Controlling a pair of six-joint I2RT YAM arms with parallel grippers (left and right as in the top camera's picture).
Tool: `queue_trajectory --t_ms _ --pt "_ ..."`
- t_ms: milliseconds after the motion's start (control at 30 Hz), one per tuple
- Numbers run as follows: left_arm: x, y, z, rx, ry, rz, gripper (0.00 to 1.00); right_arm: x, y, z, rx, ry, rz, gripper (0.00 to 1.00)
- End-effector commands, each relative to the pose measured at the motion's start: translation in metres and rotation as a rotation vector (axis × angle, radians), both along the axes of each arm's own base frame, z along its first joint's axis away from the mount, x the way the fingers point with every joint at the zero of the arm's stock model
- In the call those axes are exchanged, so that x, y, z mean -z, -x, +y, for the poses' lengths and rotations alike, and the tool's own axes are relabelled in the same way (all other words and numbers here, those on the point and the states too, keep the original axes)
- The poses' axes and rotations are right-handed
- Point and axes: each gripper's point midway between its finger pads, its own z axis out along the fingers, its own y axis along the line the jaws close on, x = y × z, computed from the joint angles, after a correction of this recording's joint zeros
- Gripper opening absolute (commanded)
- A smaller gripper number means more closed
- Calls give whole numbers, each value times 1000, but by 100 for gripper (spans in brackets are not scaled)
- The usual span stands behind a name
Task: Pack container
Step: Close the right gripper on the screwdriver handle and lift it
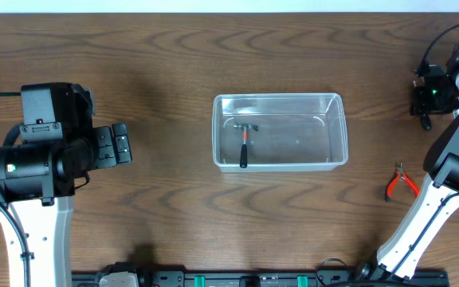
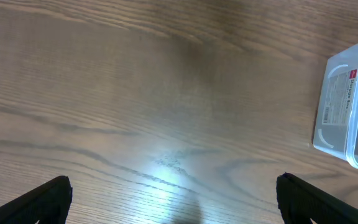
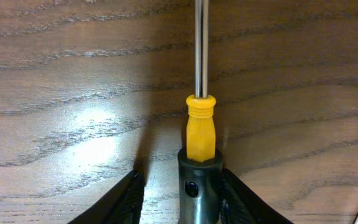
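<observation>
The clear plastic container (image 1: pixel 277 98) stands mid-table, with a small hammer (image 1: pixel 244 143) with a red-and-black handle lying inside at its left end. Its left end also shows in the left wrist view (image 2: pixel 344 106). My left gripper (image 1: pixel 122 143) is open and empty over bare table to the left of the container (image 2: pixel 174 202). My right gripper (image 1: pixel 425 115) is at the far right rear. In the right wrist view its fingers (image 3: pixel 182 180) straddle the black-and-yellow handle of a screwdriver (image 3: pixel 199 124). The right finger touches the handle and a gap shows on the left.
Red-handled pliers (image 1: pixel 401 183) lie on the table at the right, beside the right arm. The wooden table (image 1: pixel 174 56) fills the view. The arm mounts run along the front edge.
</observation>
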Motion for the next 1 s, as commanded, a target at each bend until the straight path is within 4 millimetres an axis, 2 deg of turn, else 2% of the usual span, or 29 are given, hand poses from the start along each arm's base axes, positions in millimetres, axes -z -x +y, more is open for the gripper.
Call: queue_trajectory --t_ms 0,267,533,667,967 --pt "0 0 3 -17 -2 4 98 8 3 -1 11 -7 11 40" --pt "0 0 3 -17 -2 4 98 8 0 -2 11 -2 1 28" --pt "0 0 3 -17 -2 4 98 8 -1 -2 32 -2 -3 25" --pt "0 0 3 -17 -2 4 98 7 -3 -3 46 1 -13 15" --pt "0 0 3 -17 -2 4 98 2 -7 -1 47 3 -19 14"
